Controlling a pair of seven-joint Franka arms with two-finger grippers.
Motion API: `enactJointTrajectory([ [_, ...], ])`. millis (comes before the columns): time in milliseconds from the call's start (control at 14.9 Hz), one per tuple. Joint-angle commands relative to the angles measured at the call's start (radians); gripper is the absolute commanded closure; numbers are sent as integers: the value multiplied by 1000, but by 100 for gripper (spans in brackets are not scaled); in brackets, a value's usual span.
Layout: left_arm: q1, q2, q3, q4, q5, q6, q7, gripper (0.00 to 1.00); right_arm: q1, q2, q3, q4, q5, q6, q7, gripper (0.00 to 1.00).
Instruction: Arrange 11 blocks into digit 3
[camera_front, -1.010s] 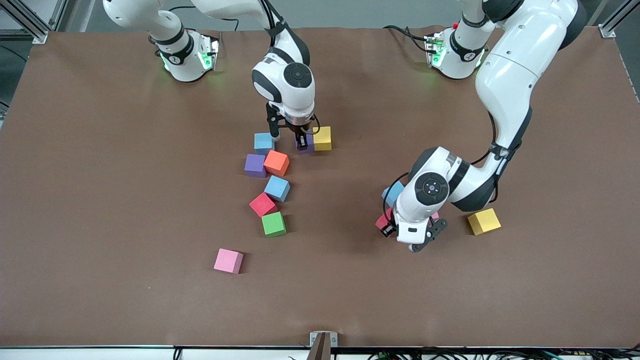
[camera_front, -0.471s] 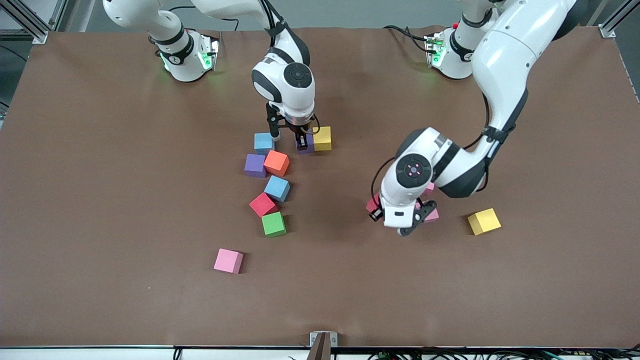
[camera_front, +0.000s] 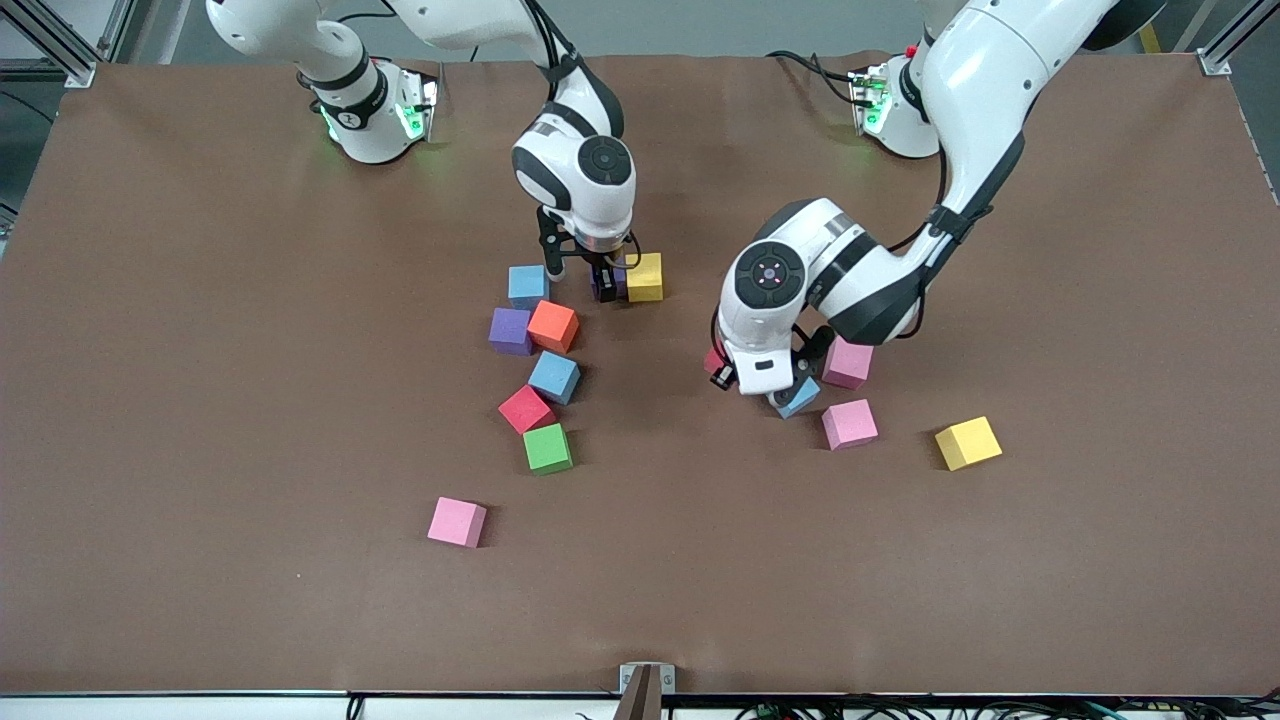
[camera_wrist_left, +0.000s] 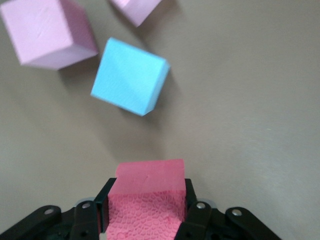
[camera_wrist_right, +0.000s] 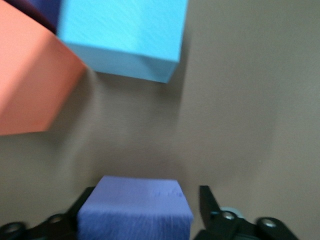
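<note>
My right gripper (camera_front: 604, 283) stands open around a purple block (camera_front: 609, 287) on the table; in the right wrist view the purple block (camera_wrist_right: 135, 202) has a gap to one finger. It sits against a yellow block (camera_front: 645, 277). My left gripper (camera_front: 718, 368) is shut on a red block (camera_front: 714, 359), seen as the red block (camera_wrist_left: 150, 175) in the left wrist view, over bare table beside a blue block (camera_front: 798, 397). Blue (camera_front: 527, 285), purple (camera_front: 510, 330), orange (camera_front: 553, 326), blue (camera_front: 554, 376), red (camera_front: 526, 408) and green (camera_front: 547, 447) blocks lie in a loose string. No digit 3 is in view.
Two pink blocks (camera_front: 848, 362) (camera_front: 850, 423) and a yellow block (camera_front: 968, 442) lie toward the left arm's end. A lone pink block (camera_front: 457, 521) lies nearer the front camera. The brown table (camera_front: 200, 400) stretches wide around them.
My right gripper has opened off the purple block. My left arm carried the red block toward the table's middle, uncovering the blue block and two pink ones.
</note>
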Motion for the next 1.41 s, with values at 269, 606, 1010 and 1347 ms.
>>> enactJointTrajectory([
  [269, 18, -26, -12, -98, -13, 40, -193, 78, 3, 9, -3, 21, 9, -39, -31, 0],
  [606, 18, -26, -38, -97, -39, 43, -314, 78, -3, 3, -8, 44, 9, -75, -51, 0],
  [1010, 19, -43, -72, -172, -39, 127, -486, 76, -14, -20, -8, 79, 10, -148, -54, 0],
  [1347, 19, -103, -72, -284, -39, 230, -523, 76, -14, -43, -8, 78, 22, -145, -51, 0],
])
